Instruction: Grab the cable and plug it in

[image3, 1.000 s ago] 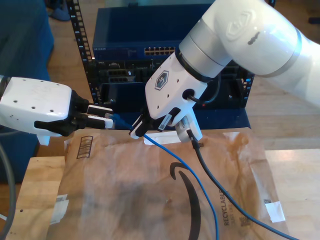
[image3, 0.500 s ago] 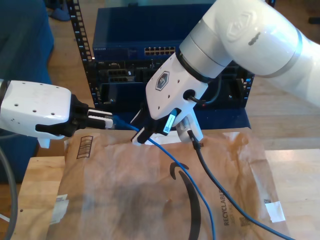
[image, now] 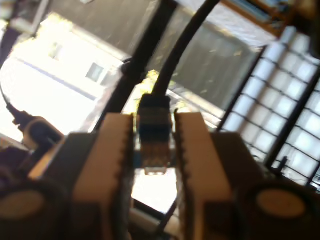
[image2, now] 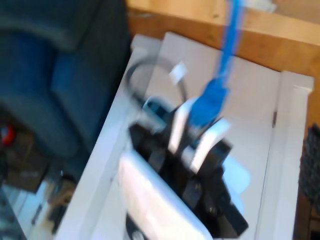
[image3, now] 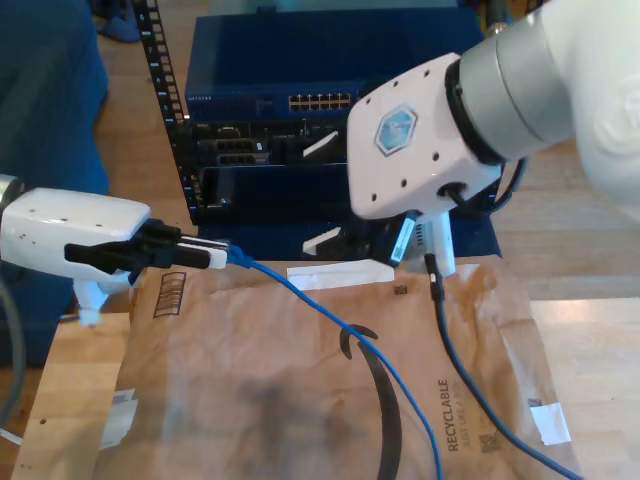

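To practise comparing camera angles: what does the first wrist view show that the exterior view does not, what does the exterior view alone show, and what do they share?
First wrist view alone: the clear plug in close-up, squeezed between the ribbed pads.

Exterior view alone: the blue cable trailing across a brown paper mailer, a thicker black cable beside it, and the row of ports on the rack behind.

Both: my first gripper shut on the cable's end, not yet at any port.
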